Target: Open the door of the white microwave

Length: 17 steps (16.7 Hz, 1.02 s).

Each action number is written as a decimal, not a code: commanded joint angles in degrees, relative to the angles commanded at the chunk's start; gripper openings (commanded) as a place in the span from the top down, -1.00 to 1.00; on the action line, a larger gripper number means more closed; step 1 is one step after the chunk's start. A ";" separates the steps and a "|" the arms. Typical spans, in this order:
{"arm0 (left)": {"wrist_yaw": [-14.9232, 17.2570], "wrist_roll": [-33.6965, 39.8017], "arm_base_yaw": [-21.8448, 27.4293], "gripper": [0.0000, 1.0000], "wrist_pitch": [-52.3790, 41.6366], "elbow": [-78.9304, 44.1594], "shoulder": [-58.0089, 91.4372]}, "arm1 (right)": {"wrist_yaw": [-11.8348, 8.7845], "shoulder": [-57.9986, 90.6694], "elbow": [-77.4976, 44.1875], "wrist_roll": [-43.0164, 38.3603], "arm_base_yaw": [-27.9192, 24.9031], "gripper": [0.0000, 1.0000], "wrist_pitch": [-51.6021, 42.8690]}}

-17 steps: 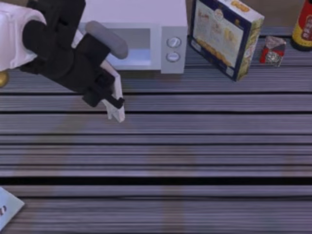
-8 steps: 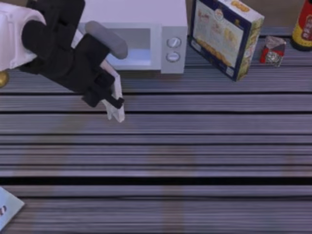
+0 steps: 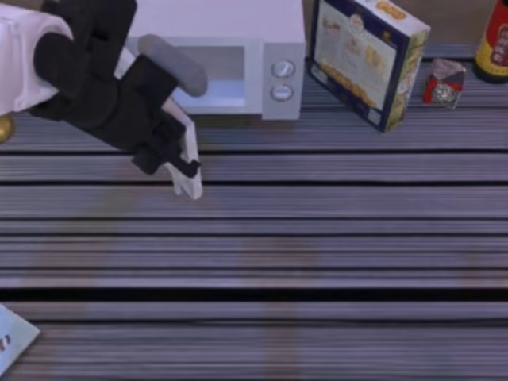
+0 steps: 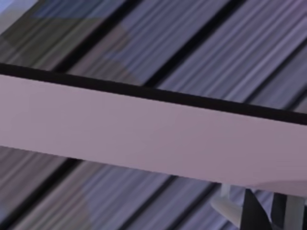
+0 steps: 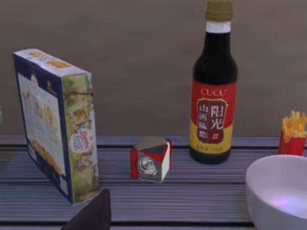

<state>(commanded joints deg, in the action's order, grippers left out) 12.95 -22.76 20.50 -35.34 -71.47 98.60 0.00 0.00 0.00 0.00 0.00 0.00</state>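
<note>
The white microwave (image 3: 274,48) stands at the back of the table, left of centre, with its cavity showing. Its door (image 3: 193,186) is swung out toward the front and appears edge-on as a narrow white strip. My left gripper (image 3: 184,167) is shut on the door's free edge, and the black arm covers the microwave's left part. In the left wrist view the door (image 4: 144,129) crosses the frame as a wide pale band, with a dark finger (image 4: 254,215) just under it. My right gripper (image 5: 91,215) is outside the top view; only a dark tip of it shows.
A blue-edged cereal box (image 3: 367,55) stands just right of the microwave. Beyond it are a small red and silver cube (image 3: 443,82) and a dark sauce bottle (image 3: 494,40). The right wrist view also shows a white bowl (image 5: 278,196) and fries (image 5: 292,134).
The left arm and the door's free edge have shifted very slightly to the left. Nothing else has moved.
</note>
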 joint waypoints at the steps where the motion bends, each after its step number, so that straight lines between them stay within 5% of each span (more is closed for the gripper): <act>1: 0.50 -1.13 -0.46 1.00 -0.31 0.06 -0.12 | 0.00 0.00 0.00 0.00 0.00 -1.00 0.00; 8: 4.83 -10.54 -4.43 1.00 -2.90 1.07 -1.45 | 0.00 0.00 0.00 0.00 0.00 -1.00 0.00; 17: 4.87 -10.60 -4.45 1.00 -2.90 1.07 -1.47 | 0.00 0.00 0.00 0.00 0.00 -1.00 0.00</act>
<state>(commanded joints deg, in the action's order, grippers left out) 17.82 -33.37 16.05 -38.25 -70.41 97.13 0.00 0.00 0.00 0.00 0.00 0.00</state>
